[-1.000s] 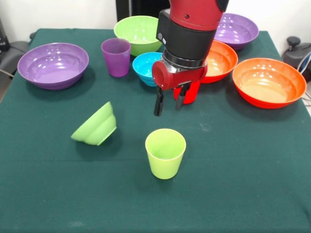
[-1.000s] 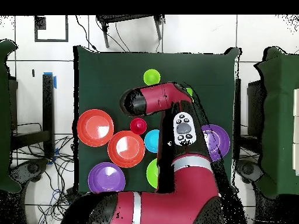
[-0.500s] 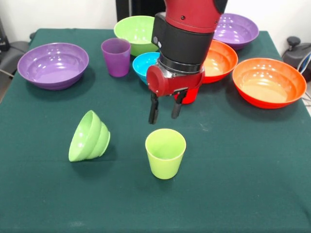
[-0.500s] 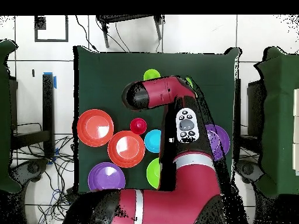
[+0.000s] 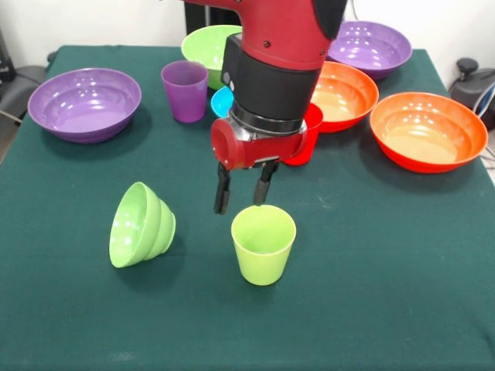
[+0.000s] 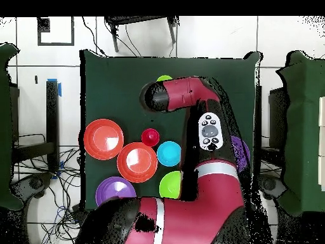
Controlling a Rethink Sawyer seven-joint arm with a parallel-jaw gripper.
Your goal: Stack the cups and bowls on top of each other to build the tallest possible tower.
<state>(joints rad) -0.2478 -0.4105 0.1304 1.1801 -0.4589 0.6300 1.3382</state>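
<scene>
Lime-green smooth plastic cup (image 5: pixel 263 243) is seen upright just in front and a little to the right of the gripper (image 5: pixel 243 199), whose two black fingers are spread apart and empty, one tip at the cup's far rim. Beside the gripper, a small lime-green ribbed bowl (image 5: pixel 141 225) lies tipped on its side. Behind it, a red cup (image 5: pixel 304 144), a small blue bowl (image 5: pixel 221 101) and a translucent purple cup (image 5: pixel 185 91) are placed.

Desk (image 5: pixel 387 294): matt dark green cloth. Bowls (image 5: pixel 426 130): glossy ribbed plastic. Lime-green cup (image 5: pixel 263 243): smooth plastic, dull sheen. Purple cup (image 5: pixel 185 90): translucent plastic. Arm shell (image 5: pixel 282 31): glossy red.
</scene>
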